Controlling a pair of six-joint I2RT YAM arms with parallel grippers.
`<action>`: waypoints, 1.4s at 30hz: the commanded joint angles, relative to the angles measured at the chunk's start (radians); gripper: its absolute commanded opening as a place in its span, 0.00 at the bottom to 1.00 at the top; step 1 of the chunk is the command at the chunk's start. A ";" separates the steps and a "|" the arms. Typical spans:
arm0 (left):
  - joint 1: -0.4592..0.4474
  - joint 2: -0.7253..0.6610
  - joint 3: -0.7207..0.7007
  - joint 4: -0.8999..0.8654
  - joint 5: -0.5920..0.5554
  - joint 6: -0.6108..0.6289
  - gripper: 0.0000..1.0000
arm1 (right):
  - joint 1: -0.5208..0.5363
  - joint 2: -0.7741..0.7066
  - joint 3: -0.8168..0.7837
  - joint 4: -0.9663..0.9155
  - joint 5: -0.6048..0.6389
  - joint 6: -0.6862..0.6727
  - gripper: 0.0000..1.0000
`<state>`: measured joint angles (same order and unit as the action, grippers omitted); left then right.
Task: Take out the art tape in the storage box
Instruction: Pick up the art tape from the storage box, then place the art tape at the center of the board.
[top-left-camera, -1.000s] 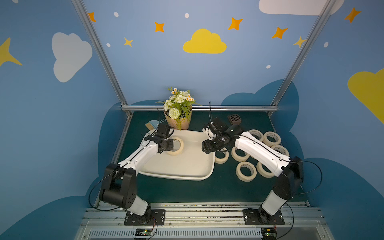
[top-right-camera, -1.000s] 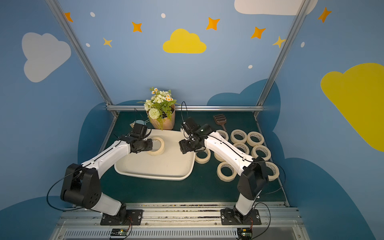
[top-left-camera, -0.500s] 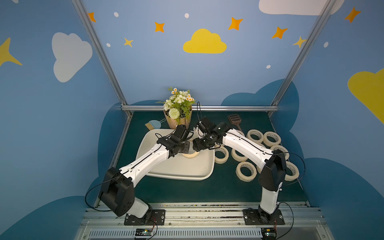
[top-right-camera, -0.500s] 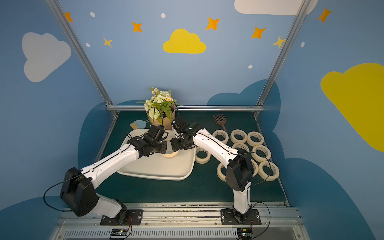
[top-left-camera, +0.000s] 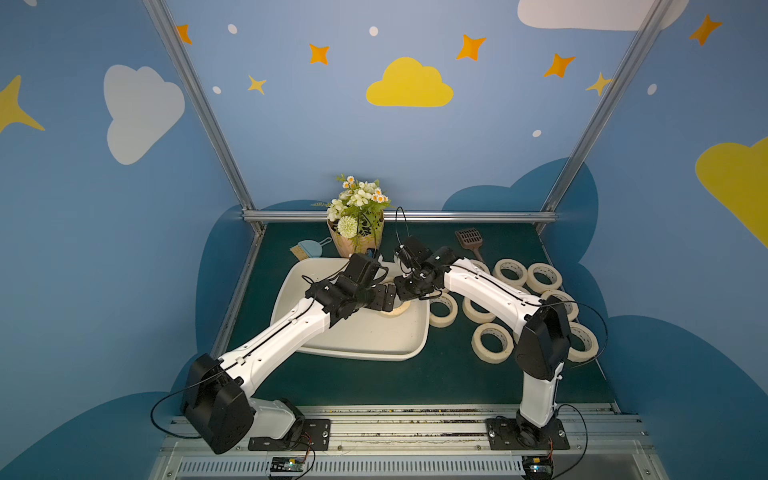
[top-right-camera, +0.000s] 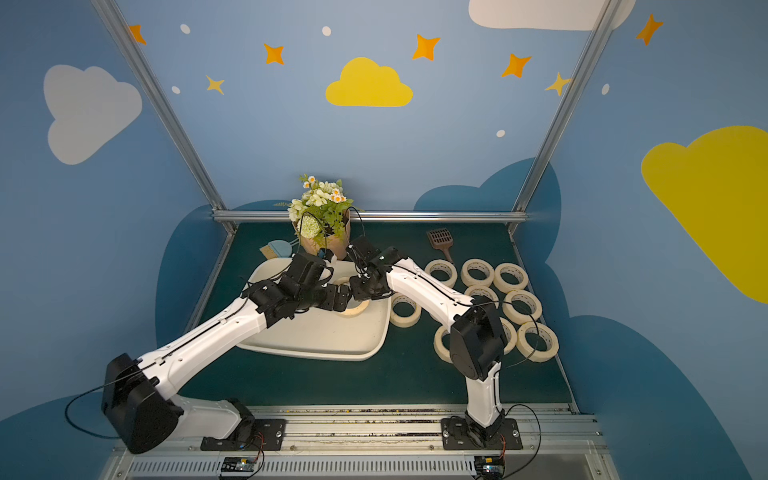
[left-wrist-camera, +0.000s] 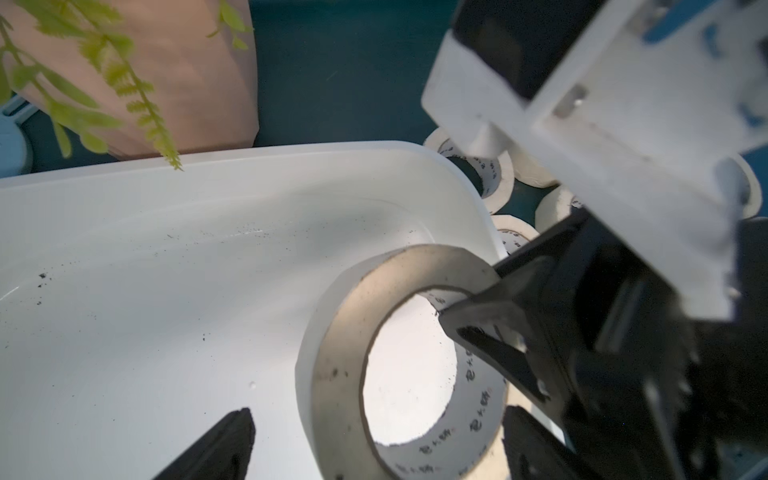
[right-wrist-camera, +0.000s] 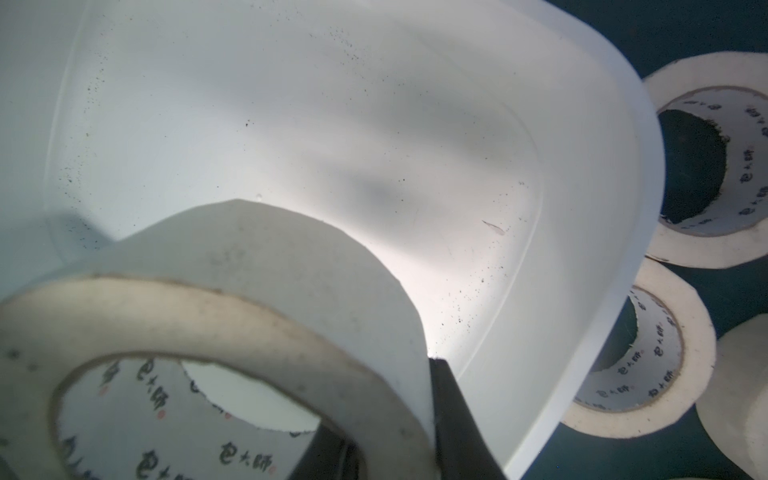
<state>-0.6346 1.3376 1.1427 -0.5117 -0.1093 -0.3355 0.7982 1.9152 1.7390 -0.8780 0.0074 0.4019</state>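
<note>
Progress looks nearly complete: the storage box (top-left-camera: 332, 340) holds a single remaining art tape roll (top-left-camera: 397, 309) near its right-hand wall, with the floor otherwise bare apart from dark specks. Starting at the left, the left gripper (left-wrist-camera: 374, 449) stands with its jaws spread wide on either side of that roll, one fingertip (left-wrist-camera: 224, 440) apart from the tape, so it has hold of nothing. Moving rightward, the right gripper (top-left-camera: 405, 291) meets the roll from the other side; in the left wrist view one of its jaws sits inside the core and one outside, pinching the wall of the ring, so the roll appears to be passing to this arm. Further right, on the green bench (top-left-camera: 374, 378) beside the box, the removed rolls (top-left-camera: 492, 343) lie flat in a loose cluster. What seems left is carrying this last roll over the rim and setting it among them.

Small dark characters are printed around the inside of each cardboard core (right-wrist-camera: 232, 453), with a tiny red mark beside them; they look like Chinese script, too small to read with confidence.
</note>
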 joint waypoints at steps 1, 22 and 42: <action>-0.004 -0.064 -0.032 0.061 0.091 0.041 1.00 | -0.031 -0.036 -0.006 -0.007 0.016 -0.010 0.00; 0.189 -0.259 -0.169 0.114 -0.104 0.158 1.00 | -0.130 -0.707 -0.731 -0.181 0.036 0.032 0.00; 0.308 -0.348 -0.351 0.215 -0.134 0.205 1.00 | -0.160 -0.297 -0.859 0.220 0.085 0.056 0.00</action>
<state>-0.3351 1.0088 0.8028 -0.3344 -0.2302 -0.1558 0.6430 1.6028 0.9058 -0.7712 0.0338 0.4381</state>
